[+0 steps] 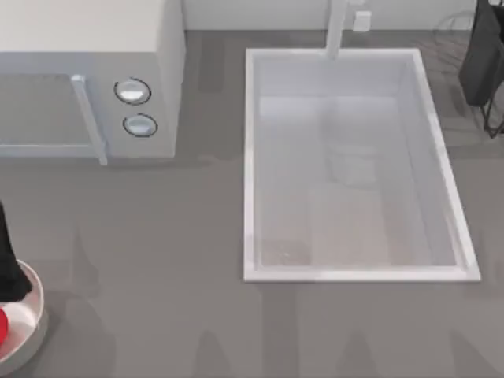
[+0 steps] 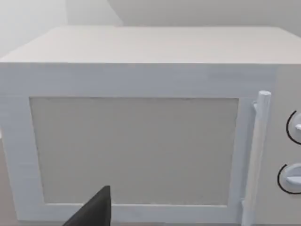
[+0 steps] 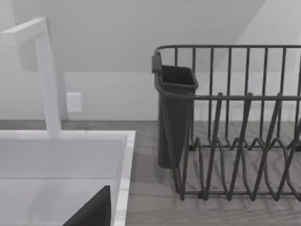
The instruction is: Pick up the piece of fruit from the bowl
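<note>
Item: bowl (image 1: 33,311), round, white, thick pale rim; stood at the far left edge of the grey table (image 1: 157,260), low in the top view, cut by the frame so that only its right part appeared.

Item: piece of fruit (image 1: 2,325), bright red, rounded; lay inside the bowl at the frame's left border, a sliver visible.

Item: left arm (image 1: 6,264), dark; stood at the top view's left edge, directly over the bowl's upper part and close above the fruit. Left gripper (image 2: 94,212) appeared in the left wrist view as a dark wedge before the microwave door; whether the jaws were released or clenched could not be told.

Item: microwave (image 1: 87,79), white, at upper left of the table; vertical bar handle (image 1: 88,118), two round knobs (image 1: 132,91) on its right panel.

Item: sink (image 1: 252,157), large, rectangular, white, centre-right of the table; white faucet (image 1: 339,27) at its far rim.

Item: dish rack (image 3: 235,127), dark wire, with a dark cutlery cup (image 3: 175,117), on the table just beside the sink's right side.

Item: right gripper (image 3: 94,212), a dark wedge over the sink's corner in the right wrist view; state of its jaws could not be told.
</note>
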